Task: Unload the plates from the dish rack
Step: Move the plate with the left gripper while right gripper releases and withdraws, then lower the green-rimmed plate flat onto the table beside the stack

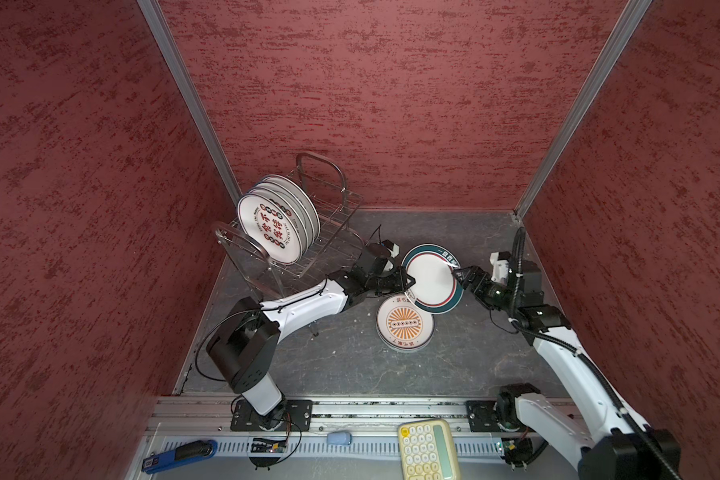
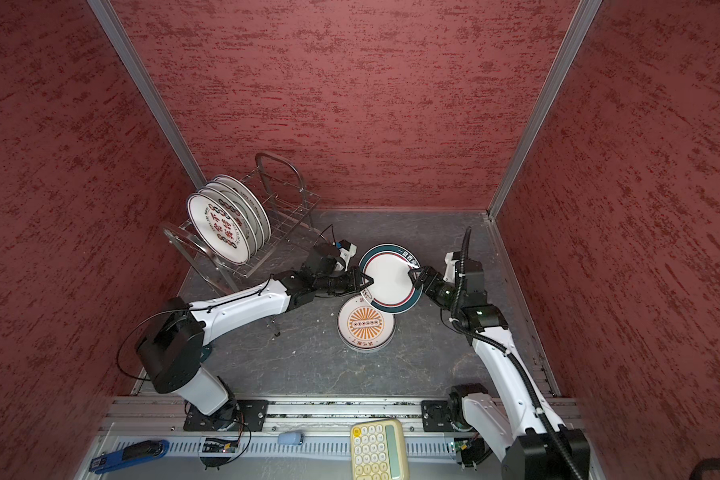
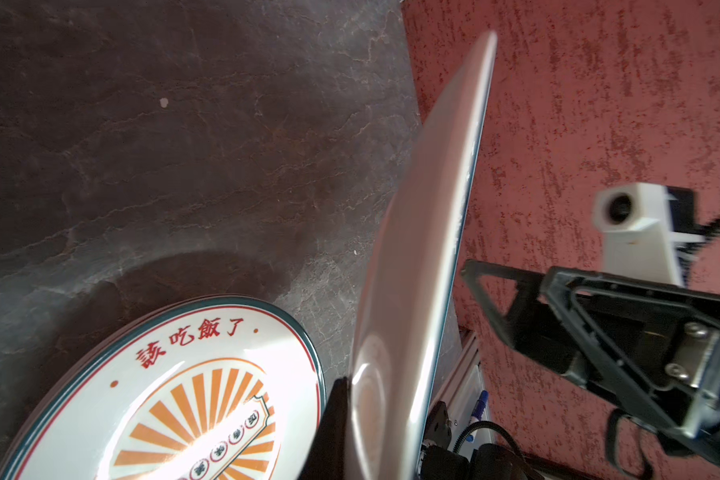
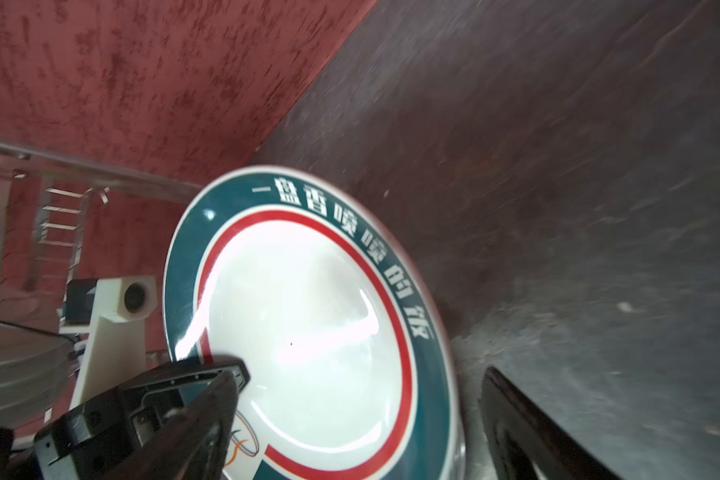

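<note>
A white plate with a dark teal lettered rim (image 1: pixel 431 276) (image 2: pixel 389 276) hangs tilted above the table. My left gripper (image 1: pixel 408 282) (image 2: pixel 366 281) is shut on its left edge; in the left wrist view the plate (image 3: pixel 416 291) runs edge-on through the left gripper (image 3: pixel 385 419). My right gripper (image 1: pixel 458 274) (image 4: pixel 362 415) is open, its fingers (image 4: pixel 516 415) standing apart on either side of the plate's (image 4: pixel 308 332) right rim. An orange sunburst plate (image 1: pixel 404 324) (image 3: pixel 184 395) lies flat below. Several plates (image 1: pixel 273 226) stand in the dish rack (image 1: pixel 333 216) at the back left.
Red walls close in the table on three sides. The right half of the rack's upper tier (image 2: pixel 292 212) holds no plates. A yellow calculator (image 1: pixel 427 451), a blue tool (image 1: pixel 179 455) and a small pale blue object (image 1: pixel 339 437) lie on the front rail, below the arm bases.
</note>
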You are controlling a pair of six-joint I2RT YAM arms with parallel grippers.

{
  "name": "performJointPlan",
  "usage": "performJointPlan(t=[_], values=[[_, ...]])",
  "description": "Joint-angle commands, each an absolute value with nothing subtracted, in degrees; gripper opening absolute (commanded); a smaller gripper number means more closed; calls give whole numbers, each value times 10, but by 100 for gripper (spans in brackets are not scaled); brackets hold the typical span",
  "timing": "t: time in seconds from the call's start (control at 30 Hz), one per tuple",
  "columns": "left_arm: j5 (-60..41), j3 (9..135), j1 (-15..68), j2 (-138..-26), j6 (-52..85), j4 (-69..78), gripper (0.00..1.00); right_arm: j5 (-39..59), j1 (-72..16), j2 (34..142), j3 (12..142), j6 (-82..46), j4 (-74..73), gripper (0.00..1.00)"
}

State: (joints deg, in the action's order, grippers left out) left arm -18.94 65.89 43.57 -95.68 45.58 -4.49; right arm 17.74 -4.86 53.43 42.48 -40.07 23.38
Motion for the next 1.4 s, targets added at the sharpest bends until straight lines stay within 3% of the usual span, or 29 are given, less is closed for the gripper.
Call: performJointPlan(t=[0.0,0.27,0.63,1.37], values=[[-177,708,437,-988,451,-64,0,-35,-44,506,458,-361,362,99],[-158,862,438,-1121,454,-112,0,-80,-42,473,466,-343,413,99],[-164,1061,438,-1285,464,-177,0,-41,-41,401,484,-304,443,99],[-177,1123,431,-1375,489,-208,0,31,-41,401,511,-288,424,99]])
